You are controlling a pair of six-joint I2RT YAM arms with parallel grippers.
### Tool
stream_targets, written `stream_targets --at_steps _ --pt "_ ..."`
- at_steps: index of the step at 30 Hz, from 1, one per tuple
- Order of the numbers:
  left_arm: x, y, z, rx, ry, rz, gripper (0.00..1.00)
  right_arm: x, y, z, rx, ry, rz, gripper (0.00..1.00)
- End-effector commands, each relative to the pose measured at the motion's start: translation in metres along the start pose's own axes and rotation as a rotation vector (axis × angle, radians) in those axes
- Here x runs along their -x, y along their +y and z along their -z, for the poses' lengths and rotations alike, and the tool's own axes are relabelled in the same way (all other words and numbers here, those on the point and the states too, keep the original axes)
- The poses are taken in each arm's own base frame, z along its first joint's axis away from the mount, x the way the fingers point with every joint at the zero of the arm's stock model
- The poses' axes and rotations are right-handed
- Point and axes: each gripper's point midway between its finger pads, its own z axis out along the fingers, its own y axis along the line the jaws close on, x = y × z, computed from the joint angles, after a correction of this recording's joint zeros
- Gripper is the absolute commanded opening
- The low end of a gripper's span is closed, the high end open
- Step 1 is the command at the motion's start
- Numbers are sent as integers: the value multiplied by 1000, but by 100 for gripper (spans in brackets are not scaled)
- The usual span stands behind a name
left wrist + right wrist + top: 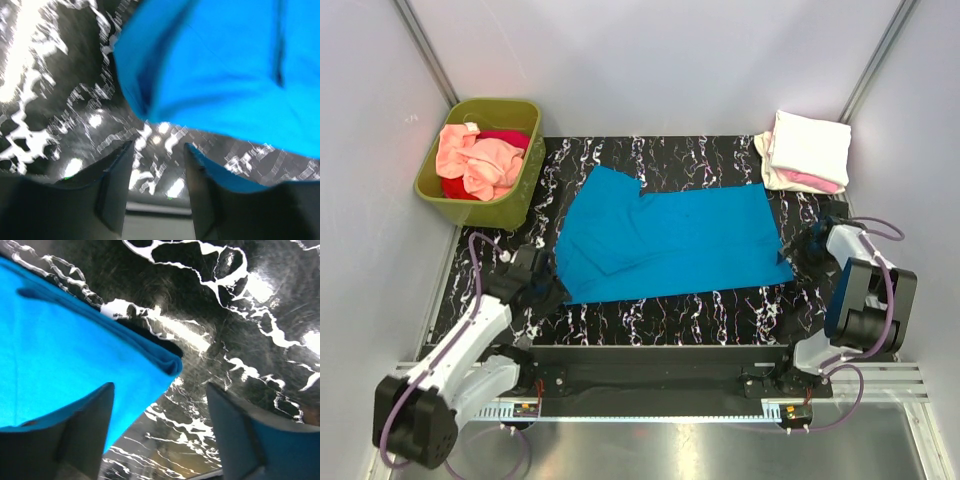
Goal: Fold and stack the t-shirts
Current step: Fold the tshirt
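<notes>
Left wrist shows the blue t-shirt (225, 75) just beyond the parted fingers (112, 190).

Lab booth: white walls (650, 60) around a marbled table (720, 160)

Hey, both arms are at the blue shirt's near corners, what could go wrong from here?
Left tool is open over bare table; closing now may miss the blue shirt. Right tool faces a doubled corner; it could pinch one layer and spoil the fold.
</notes>
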Motion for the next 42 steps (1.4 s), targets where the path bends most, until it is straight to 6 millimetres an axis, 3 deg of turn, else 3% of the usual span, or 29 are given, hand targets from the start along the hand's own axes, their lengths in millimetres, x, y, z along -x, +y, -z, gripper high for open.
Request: stream_targets --at_steps 1,3,7,8,10,11,12,13,14,15,16,17,18,19,20,21,23,24,26,35,42 --pt "7 -13 28 -60 -54 24 53 19 10 26 40 -84 21 85" --pt "22 -14 38 -57 -120 -19 54 23 30 44 111 -122 55 86" --pt "47 -29 48 -76 -205 -83 49 -1 97 86 227 -209 267 86" --pt "49 -30 44 -66 -208 -89 45 -32 137 108 307 -207 395 85" --pt "52 -35 37 -79 -216 -96 40 -64 169 113 325 -178 508 78" --pt "53 -37 33 -80 -217 -94 35 -95 200 137 396 -173 612 74" --pt "53 -40 28 -84 -208 -97 33 -118 215 129 394 -133 688 71" --pt "55 -43 23 -93 -215 -92 32 -135 229 133 422 -114 745 67" --pt "55 -43 17 -85 -210 -92 28 -164 255 156 509 -101 822 61" --pt "53 -41 12 -79 -205 -94 26 -190 266 143 522 -12 885 57" --pt "57 -45 8 -87 -215 -91 25 -205 273 143 530 29 916 53" --pt "55 -43 1 -72 -204 -92 25 -229 291 162 596 46 974 49" --pt "55 -43 -5 -74 -205 -93 24 -252 297 142 571 122 1017 47" --pt "54 -42 -9 -67 -199 -90 24 -266 294 137 535 162 1050 46" --pt "50 -38 -15 -46 -180 -88 23 -276 311 152 575 157 1076 44" --pt "48 -34 -20 -34 -173 -84 22 -303 310 129 527 221 1120 42" --pt "43 -27 -28 -6 -152 -74 20 -324 318 134 530 260 1142 38" --pt "40 -21 -34 3 -142 -60 20 -343 315 116 500 308 1164 36" --pt "37 -13 -38 20 -130 -45 19 -360 316 105 484 343 1166 36" --pt "19 15 -56 57 -73 -16 14 -409 295 63 408 468 1188 32" --pt "14 22 -60 70 -66 -22 13 -408 288 44 355 447 1190 32"
